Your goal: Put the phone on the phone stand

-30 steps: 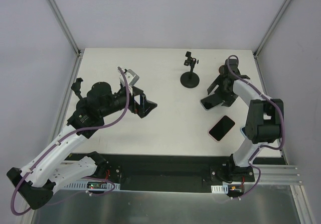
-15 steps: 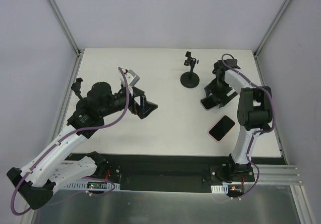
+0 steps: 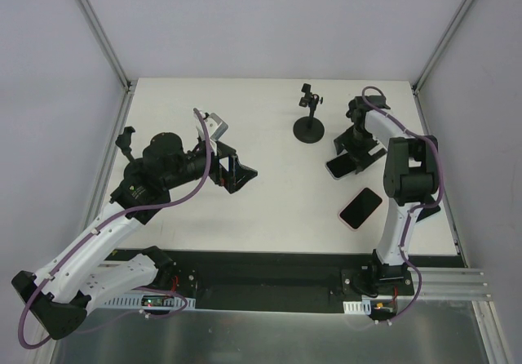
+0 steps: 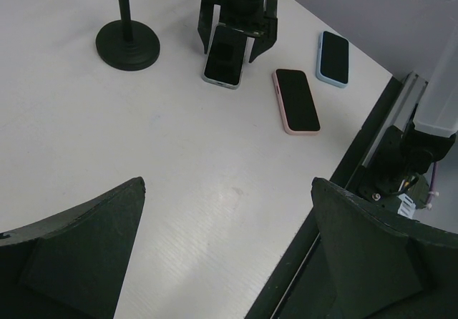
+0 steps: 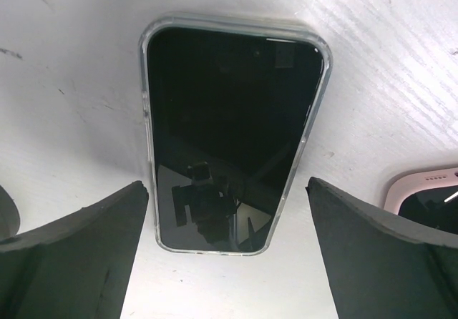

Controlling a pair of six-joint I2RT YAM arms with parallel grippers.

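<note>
Right pincer, jaws apart, straddles clear-cased phone; phone stand near, open surface between. Left pincer apart, hovering.

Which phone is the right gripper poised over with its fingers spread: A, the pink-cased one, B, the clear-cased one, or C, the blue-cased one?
B: the right wrist view shows the clear-cased phone lying flat on the table between the open fingers of the right gripper, while the pink-cased phone and the blue-cased phone lie off to one side of it.
</note>
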